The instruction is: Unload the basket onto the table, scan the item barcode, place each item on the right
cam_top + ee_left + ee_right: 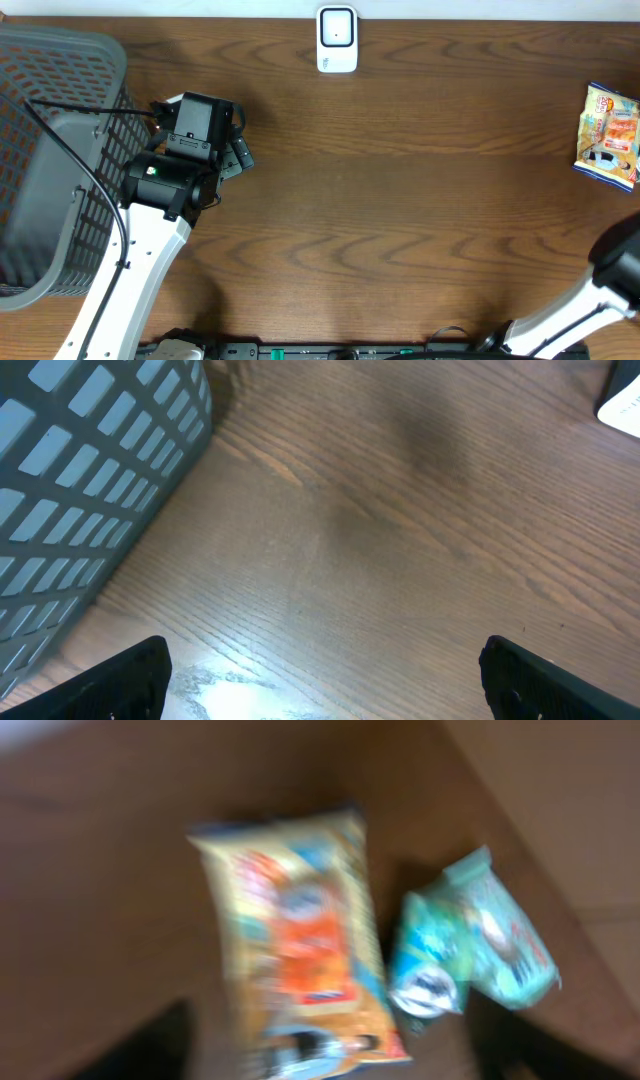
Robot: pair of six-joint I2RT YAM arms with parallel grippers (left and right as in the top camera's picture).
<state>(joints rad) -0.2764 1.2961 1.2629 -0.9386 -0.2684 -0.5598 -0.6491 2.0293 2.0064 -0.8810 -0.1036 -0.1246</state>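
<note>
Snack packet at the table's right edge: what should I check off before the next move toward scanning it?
1. The snack packet lies loose, nothing gripping it: ok.
2. The right gripper is open above it: ok.
3. Barcode side facing up: cannot tell, the right wrist view is blurred.
4. The scanner stands unobstructed: ok.
5. The left gripper is open, empty, over by the basket: ok.
6. The teal packet beside it is apart from it: cannot tell.
</note>
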